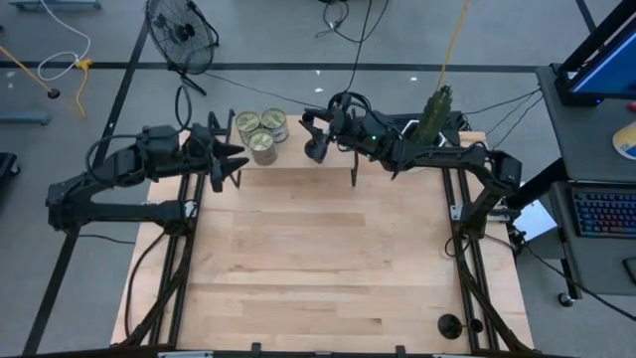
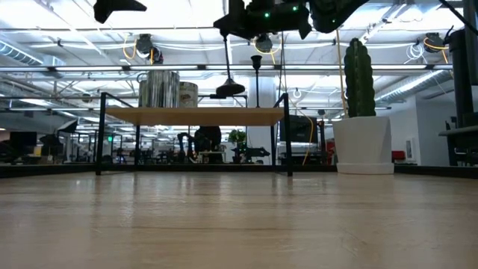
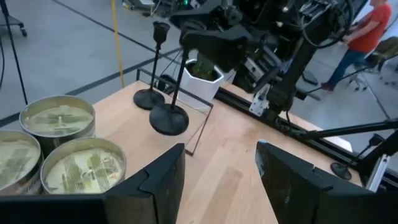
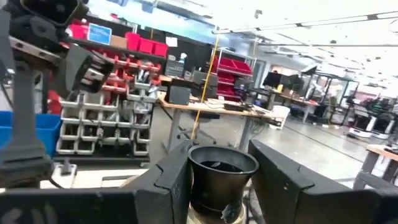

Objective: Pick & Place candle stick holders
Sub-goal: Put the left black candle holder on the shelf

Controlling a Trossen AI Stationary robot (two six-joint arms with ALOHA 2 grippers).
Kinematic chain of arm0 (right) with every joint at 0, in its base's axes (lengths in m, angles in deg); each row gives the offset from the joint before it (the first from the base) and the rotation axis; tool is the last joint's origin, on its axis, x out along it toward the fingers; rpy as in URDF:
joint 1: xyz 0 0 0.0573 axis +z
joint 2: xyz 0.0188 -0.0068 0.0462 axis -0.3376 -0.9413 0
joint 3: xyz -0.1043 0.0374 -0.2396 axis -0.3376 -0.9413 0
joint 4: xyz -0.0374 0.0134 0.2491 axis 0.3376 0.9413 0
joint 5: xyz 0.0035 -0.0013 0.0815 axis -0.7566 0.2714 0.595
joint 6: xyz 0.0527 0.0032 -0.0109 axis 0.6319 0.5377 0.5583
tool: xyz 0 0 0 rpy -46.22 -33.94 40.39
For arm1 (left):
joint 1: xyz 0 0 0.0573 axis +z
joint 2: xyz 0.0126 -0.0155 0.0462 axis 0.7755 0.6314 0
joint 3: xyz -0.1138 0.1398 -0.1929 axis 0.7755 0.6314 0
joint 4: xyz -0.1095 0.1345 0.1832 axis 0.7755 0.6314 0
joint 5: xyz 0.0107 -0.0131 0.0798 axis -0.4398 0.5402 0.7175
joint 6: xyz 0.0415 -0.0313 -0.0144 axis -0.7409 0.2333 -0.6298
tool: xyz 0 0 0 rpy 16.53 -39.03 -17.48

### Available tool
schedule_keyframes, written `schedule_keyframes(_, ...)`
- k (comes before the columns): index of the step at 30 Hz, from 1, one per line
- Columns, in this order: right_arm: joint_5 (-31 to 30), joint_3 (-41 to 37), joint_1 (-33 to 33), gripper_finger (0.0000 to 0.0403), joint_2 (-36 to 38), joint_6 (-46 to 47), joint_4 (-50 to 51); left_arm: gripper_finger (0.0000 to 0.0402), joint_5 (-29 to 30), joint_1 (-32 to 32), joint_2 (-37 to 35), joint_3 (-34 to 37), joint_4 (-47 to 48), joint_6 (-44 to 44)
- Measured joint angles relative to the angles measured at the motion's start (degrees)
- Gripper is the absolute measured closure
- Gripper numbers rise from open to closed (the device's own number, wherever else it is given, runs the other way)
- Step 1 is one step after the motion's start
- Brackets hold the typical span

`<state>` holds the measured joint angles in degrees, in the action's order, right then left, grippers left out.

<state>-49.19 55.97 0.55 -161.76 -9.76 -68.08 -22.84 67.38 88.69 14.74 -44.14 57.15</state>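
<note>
A raised wooden shelf [image 2: 194, 116] stands at the table's far end. My right gripper [image 4: 221, 163] is above it, shut on a black candle stick holder [image 3: 169, 117]. A second holder [image 3: 149, 96] stands on its round base on the shelf just behind the held one. A round black thing [image 1: 449, 323] at the table's near right corner looks like a third. My left gripper [image 3: 221, 180] is open and empty, above the shelf's left part beside three tin cans [image 3: 81, 165]. My right gripper pinches the holder's small cup top [image 4: 221, 167] between its two fingers. The fingers come about level from the table's right. The holder hangs upright below them, and its round base [image 2: 229, 90] is lifted clear of the shelf top.
Three tin cans [image 1: 260, 132] stand together on the shelf's left part. A cactus in a white pot [image 2: 362, 138] stands at the far right, beside the shelf. The bare wooden table [image 1: 318, 259] stretches toward the near edge. A person [image 3: 367, 31] moves in the room beyond.
</note>
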Motion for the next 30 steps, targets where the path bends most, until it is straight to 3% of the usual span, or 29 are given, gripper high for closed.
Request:
schedule_keyframes(5,-4.2,0.1,0.2,0.0269,-2.0,-2.1,-3.9,0.0197,0.0,0.0,-2.8,5.0,-3.1,0.6)
schedule_keyframes(11,-4.6,1.7,0.2,0.0269,-5.1,-3.3,-5.5,0.0197,-0.4,0.0,-3.3,7.1,-4.1,1.1)
schedule_keyframes(17,-7.5,5.1,0.5,0.0269,-8.1,-9.1,-5.2,0.0197,-1.1,0.0,-3.3,7.5,-4.6,0.4)
schedule_keyframes(30,-10.6,6.0,0.9,0.0269,-8.4,-6.5,-5.5,0.0197,-1.7,0.9,-3.3,7.6,-4.6,-0.7)
